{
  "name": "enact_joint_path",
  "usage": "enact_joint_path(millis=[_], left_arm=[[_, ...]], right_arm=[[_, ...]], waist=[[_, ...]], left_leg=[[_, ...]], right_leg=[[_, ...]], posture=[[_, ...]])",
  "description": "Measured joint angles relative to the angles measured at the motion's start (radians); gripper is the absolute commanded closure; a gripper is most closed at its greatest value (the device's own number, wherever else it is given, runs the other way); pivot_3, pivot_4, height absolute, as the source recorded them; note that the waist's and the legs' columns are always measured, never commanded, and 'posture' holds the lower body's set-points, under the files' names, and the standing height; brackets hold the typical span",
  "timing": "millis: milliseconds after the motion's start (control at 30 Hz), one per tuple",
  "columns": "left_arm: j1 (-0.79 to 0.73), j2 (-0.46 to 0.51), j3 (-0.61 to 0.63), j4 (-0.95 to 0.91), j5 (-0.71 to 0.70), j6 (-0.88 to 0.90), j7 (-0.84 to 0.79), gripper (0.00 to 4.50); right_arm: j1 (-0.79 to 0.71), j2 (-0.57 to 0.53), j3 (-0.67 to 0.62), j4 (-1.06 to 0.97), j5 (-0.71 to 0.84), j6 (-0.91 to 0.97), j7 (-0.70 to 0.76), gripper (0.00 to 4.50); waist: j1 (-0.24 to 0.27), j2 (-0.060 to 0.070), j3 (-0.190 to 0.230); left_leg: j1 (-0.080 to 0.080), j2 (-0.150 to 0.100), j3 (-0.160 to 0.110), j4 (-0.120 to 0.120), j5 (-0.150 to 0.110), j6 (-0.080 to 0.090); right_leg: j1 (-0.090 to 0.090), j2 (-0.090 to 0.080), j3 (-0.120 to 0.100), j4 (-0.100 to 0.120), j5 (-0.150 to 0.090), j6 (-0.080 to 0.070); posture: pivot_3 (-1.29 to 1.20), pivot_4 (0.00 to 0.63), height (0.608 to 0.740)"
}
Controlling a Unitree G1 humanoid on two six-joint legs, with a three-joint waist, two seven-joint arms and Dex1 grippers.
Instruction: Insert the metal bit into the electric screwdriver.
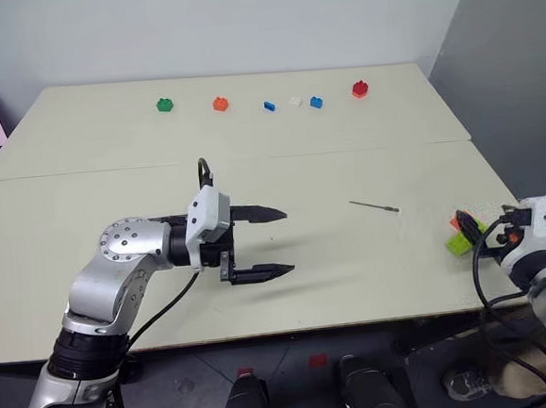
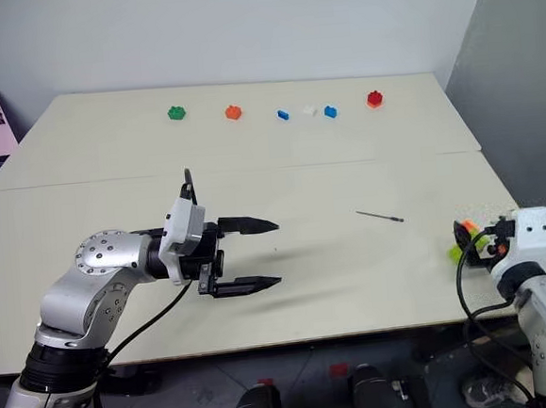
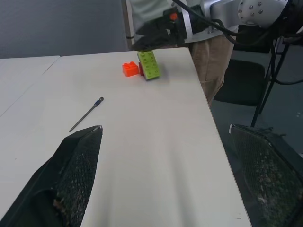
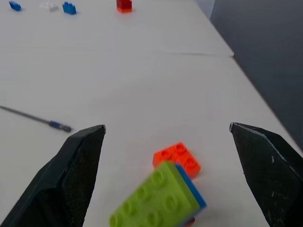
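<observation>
Your left pincer (image 1: 283, 241) hovers released over the tabletop (image 1: 353, 264), well apart from the metal bit (image 1: 374, 205). Your right pincer (image 4: 165, 137) is released too, above the green brick (image 4: 158, 201) and orange brick (image 4: 177, 158).

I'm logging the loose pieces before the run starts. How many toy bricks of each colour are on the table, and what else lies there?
Green bricks: 2
Orange bricks: 3
Blue bricks: 3
White brick: 1
Red bricks: 2
Metal bit: 1
Total: 12
</observation>
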Motion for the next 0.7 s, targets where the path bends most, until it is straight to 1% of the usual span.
enact_joint_path(millis=[167, 367, 433, 600, 633, 700], left_arm=[[0.001, 0.008, 0.003, 0.0, 0.003, 0.005, 0.023, 0.0], [0.031, 0.061, 0.066, -0.004, 0.003, 0.029, 0.06, 0.0], [0.048, 0.107, 0.095, -0.005, 0.004, 0.047, 0.066, 0.0], [0.053, 0.174, 0.124, 0.008, 0.025, 0.041, 0.06, 0.0], [0.05, 0.217, 0.124, 0.042, 0.053, 0.031, 0.045, 0.0], [0.039, 0.255, 0.129, 0.093, 0.09, 0.013, 0.041, 0.0]], right_arm=[[-0.014, -0.06, 0.024, -0.001, -0.004, -0.037, 0.038, 0.07], [-0.01, -0.201, 0.144, -0.063, 0.037, -0.031, 0.218, 0.07], [-0.012, -0.28, 0.2, -0.108, 0.075, -0.012, 0.321, 0.07], [-0.083, -0.392, 0.281, -0.157, 0.131, 0.022, 0.453, 0.07], [-0.121, -0.441, 0.309, -0.165, 0.147, 0.034, 0.503, 0.07], [-0.158, -0.479, 0.322, -0.176, 0.166, 0.042, 0.552, 0.07]], waist=[[0.0, 0.0, 0.0], [-0.001, 0.0, 0.0], [0.0, 0.0, 0.0], [0.001, 0.0, 0.001], [-0.001, 0.0, 0.001], [0.0, 0.0, 0.001]], left_leg=[[0.0, 0.0, 0.0, 0.0, 0.0, 0.0], [0.0, 0.0, 0.0, 0.0, 0.0, 0.0], [0.0, 0.0, 0.0, 0.0, 0.0, 0.0], [0.0, 0.0, 0.0, 0.0, 0.0, 0.0], [0.0, 0.0, 0.0, 0.0, 0.0, 0.0], [0.0, 0.0, 0.0, 0.0, 0.0, 0.0]], right_leg=[[0.0, 0.0, 0.0, 0.0, 0.0, 0.0], [0.0, 0.0, 0.0, 0.0, 0.0, 0.0], [0.0, 0.0, 0.0, -0.001, 0.0, 0.0], [-0.001, 0.0, 0.0, -0.001, 0.0, 0.0], [-0.001, 0.0, 0.0, -0.001, 0.0, 0.0], [-0.001, 0.0, 0.0, -0.001, 0.0, 0.0]], posture=[[0.0, 0.15, 0.74], [0.0, 0.15, 0.74], [0.0, 0.15, 0.74], [0.0, 0.15, 0.74], [0.0, 0.15, 0.74], [0.0, 0.15, 0.74]])
